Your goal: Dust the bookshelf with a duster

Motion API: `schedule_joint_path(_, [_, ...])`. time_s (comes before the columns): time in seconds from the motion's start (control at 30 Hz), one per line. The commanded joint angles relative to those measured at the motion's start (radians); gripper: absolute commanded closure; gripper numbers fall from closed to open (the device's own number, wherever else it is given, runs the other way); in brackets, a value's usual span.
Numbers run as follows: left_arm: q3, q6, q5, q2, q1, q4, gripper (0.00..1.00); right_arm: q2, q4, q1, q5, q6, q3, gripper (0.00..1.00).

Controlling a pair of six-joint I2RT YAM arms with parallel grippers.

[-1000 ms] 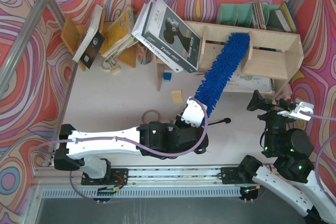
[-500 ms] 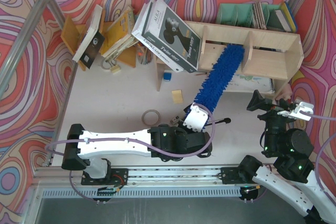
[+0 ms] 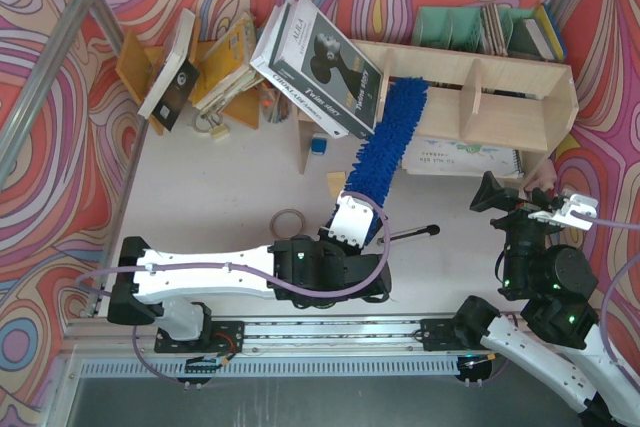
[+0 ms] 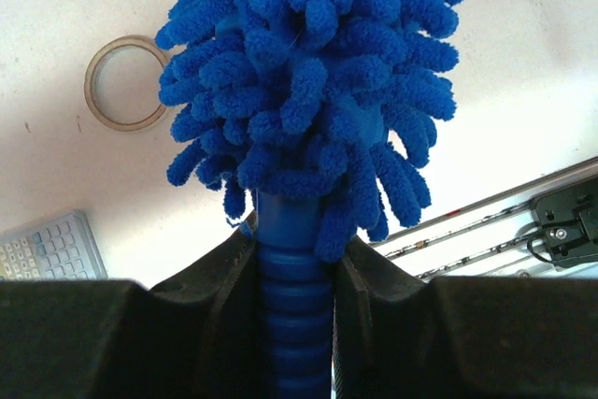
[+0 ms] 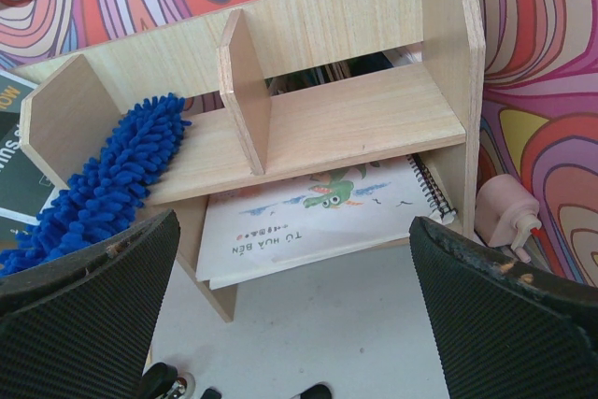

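The pale plywood bookshelf [image 3: 520,107] stands at the back right, also in the right wrist view [image 5: 374,128]. My left gripper [image 3: 356,219] is shut on the ribbed blue handle [image 4: 291,306] of the fluffy blue duster [image 3: 385,142]. The duster head reaches up and its tip lies on the shelf's upper board in the left compartment [image 5: 112,175]. In the left wrist view the duster head [image 4: 308,72] fills the upper frame. My right gripper [image 3: 535,209] is open and empty, in front of the shelf's right end.
A large black-and-white book [image 3: 322,67] leans on the shelf's left end. An orange-brown rack of tilted books [image 3: 195,62] stands at back left. A spiral notebook [image 5: 327,212] lies under the shelf. A tape ring [image 3: 288,220], a silver rod [image 3: 410,235], a calculator [image 4: 47,245] and a pink bottle [image 5: 505,212] lie around.
My left gripper has moved left, sweeping the duster head leftward along the shelf board from the middle divider to the left compartment. The right arm has not moved.
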Motion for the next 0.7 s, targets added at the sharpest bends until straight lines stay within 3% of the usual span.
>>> schedule_joint_path(0.0, [0.0, 0.008, -0.029, -0.002, 0.004, 0.022, 1.0, 0.001, 0.012, -0.002, -0.001, -0.003, 0.011, 0.01])
schedule_joint_path(0.37, [0.154, 0.239, 0.106, 0.15, -0.015, 0.154, 1.0, -0.006, 0.009, -0.002, 0.001, -0.001, 0.012, 0.01])
schedule_joint_path(0.67, [0.173, 0.245, 0.094, 0.161, -0.015, 0.148, 1.0, -0.01, 0.01, -0.002, -0.002, -0.005, 0.012, 0.01])
